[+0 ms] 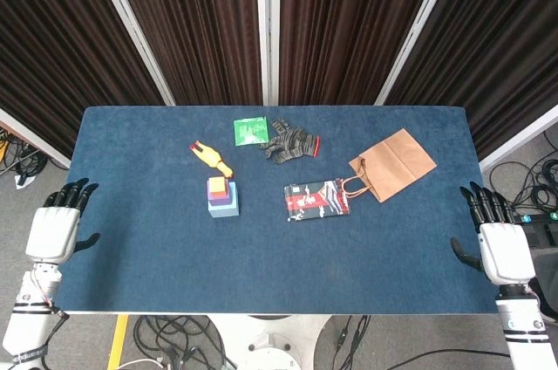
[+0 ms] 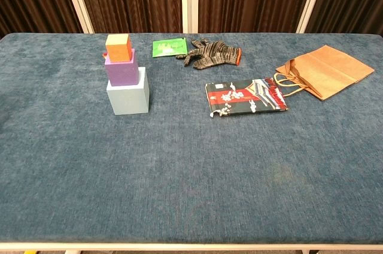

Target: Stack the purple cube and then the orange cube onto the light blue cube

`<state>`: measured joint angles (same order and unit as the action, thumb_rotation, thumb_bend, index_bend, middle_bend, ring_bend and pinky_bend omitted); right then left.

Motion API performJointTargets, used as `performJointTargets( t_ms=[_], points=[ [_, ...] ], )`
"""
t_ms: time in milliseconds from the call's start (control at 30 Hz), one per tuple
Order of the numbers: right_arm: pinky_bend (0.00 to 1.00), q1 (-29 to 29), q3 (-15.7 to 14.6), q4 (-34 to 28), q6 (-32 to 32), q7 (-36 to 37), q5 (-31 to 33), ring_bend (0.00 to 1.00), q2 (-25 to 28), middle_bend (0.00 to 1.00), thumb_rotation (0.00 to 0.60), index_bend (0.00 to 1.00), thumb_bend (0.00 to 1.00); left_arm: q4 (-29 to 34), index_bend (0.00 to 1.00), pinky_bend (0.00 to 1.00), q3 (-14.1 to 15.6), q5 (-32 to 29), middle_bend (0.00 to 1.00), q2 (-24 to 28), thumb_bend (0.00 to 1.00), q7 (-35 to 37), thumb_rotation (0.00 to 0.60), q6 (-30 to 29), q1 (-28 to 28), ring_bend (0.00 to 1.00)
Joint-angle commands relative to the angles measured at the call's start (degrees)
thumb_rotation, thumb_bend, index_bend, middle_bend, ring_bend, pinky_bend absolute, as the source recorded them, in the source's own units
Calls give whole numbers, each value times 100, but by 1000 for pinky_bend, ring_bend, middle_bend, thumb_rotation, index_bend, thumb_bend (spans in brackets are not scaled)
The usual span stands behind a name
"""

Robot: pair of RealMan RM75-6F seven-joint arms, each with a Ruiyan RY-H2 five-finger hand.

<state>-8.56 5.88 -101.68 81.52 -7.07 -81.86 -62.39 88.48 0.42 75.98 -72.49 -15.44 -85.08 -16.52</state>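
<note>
- Stack complete, as I judge it: orange cube (image 2: 118,47) sits on purple cube (image 2: 121,69), which sits on light blue cube (image 2: 127,91), left of centre on the surface (image 2: 191,164). Nothing appears left to do.
- My left hand (image 1: 54,230) and right hand (image 1: 503,250) hang off the surface edges, fingers apart, holding nothing.
- Chest view shows neither hand; the stack almost entirely hides the yellow toy (image 1: 210,158) there.

The light blue cube (image 2: 128,91) is sitting upright on the blue surface (image 2: 191,170), left of frame centre. The purple cube (image 2: 121,67) is resting squarely on it, and the smaller orange cube (image 2: 118,47) is topping the stack.
</note>
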Motion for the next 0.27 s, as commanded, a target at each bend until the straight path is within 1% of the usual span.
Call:
performJointTargets(
  t_ms=[33, 267],
  points=[
    [0, -5, -1, 12, -3, 9, -11, 0, 2, 10, 600, 22, 246, 64, 219, 280, 13, 27, 234, 10, 114, 13, 600, -107, 146, 178],
    [0, -17, 20, 36, -21, 2, 28, 0, -15, 10, 600, 22, 247, 69, 217, 279, -5, 45, 234, 108, 112, 33, 600, -103, 332, 178]
  ],
)
